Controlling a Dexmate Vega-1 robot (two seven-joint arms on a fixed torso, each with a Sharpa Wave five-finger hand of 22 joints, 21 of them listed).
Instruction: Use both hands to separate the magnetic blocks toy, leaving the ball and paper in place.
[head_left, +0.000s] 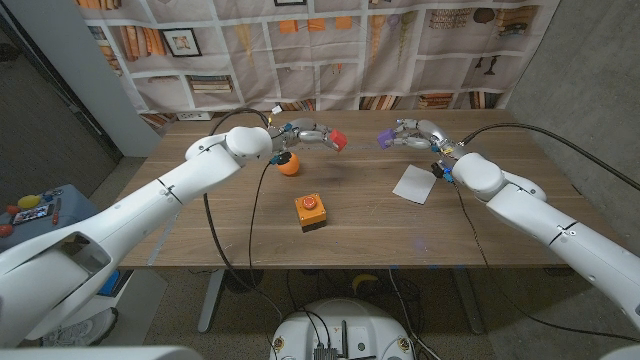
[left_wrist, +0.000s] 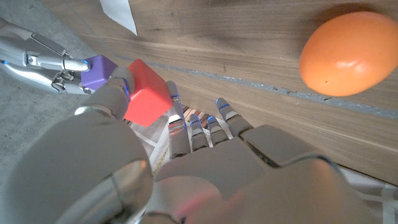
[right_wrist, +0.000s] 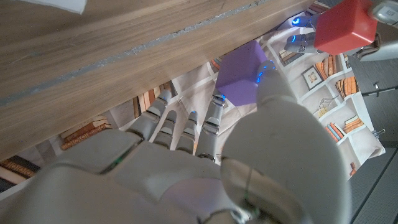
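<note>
Magnetic blocks are pulled apart: a red cube (head_left: 338, 139) is pinched by the left hand (head_left: 312, 134) and a purple cube (head_left: 384, 140) by the right hand (head_left: 415, 133), both held above the far side of the wooden table (head_left: 360, 230) with a gap between them. Each cube sits at the fingertips, smooth-faced and sharp-edged, while the remaining fingers stay loosely extended. Just near of the left hand lies a smooth orange ball (head_left: 289, 164). A white paper sheet (head_left: 414, 184) lies flat near the right wrist. Nearer the table's middle stands an orange box with a red button (head_left: 311, 211).
</note>
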